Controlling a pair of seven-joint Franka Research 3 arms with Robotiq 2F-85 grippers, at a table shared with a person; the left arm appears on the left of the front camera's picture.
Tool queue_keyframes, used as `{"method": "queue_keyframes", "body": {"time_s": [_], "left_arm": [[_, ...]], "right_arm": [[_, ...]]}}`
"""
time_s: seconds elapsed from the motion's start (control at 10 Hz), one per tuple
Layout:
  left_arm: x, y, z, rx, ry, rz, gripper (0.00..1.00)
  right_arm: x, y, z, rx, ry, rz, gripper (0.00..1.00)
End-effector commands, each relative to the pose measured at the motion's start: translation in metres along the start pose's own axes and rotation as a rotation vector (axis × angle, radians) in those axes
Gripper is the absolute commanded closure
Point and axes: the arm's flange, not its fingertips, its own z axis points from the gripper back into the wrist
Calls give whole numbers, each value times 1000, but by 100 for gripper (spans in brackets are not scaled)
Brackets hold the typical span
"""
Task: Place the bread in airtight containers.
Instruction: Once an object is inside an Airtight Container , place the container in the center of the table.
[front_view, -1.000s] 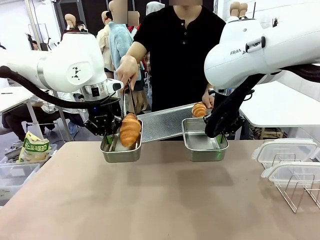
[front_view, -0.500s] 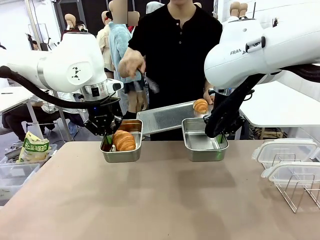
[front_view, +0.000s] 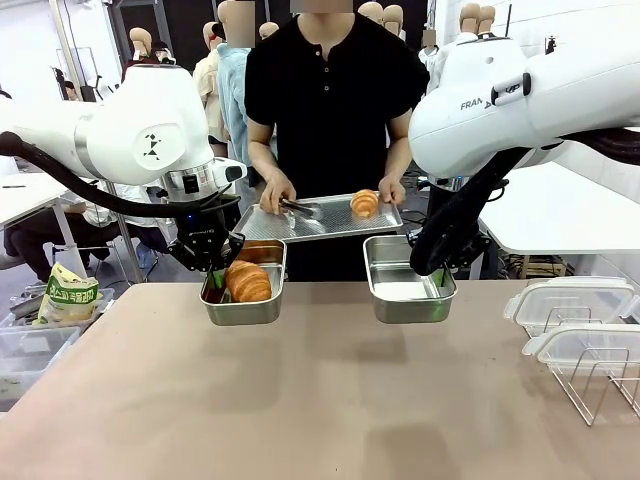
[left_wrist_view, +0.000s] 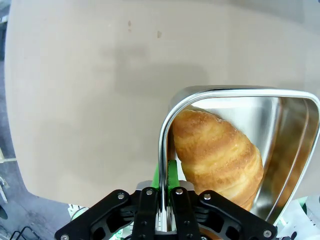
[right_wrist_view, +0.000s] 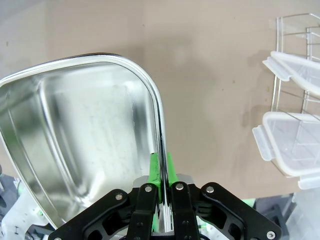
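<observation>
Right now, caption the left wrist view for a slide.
Left gripper shut on the rim of a steel container holding one croissant.

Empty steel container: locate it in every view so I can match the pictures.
Front view: empty steel container right of centre, right gripper shut on its rim.
Right wrist view: left half of the picture, rim clamped at bottom centre.
Left wrist view: the other steel container, holding a croissant.
Shared landmark: clear lids, right of it in front and right wrist views.
</observation>
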Motion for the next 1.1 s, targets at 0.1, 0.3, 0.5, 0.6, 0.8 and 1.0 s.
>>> {"method": "queue_keyframes", "body": {"time_s": [0.1,0.3,0.5,0.6,0.8,1.0], "left_arm": [[0,1,3,10,-12,11,100],[0,1,3,10,-12,11,100],[0,1,3,10,-12,11,100],[0,1,3,10,-12,11,100],[0,1,3,10,-12,11,100],[0,1,3,10,-12,11,100]], "right_arm": [[0,0,3,4,-12,0,100],[0,0,3,4,-12,0,100],[0,0,3,4,-12,0,100],[0,0,3,4,-12,0,100],[0,0,3,4,-12,0,100],[0,0,3,4,-12,0,100]]}}
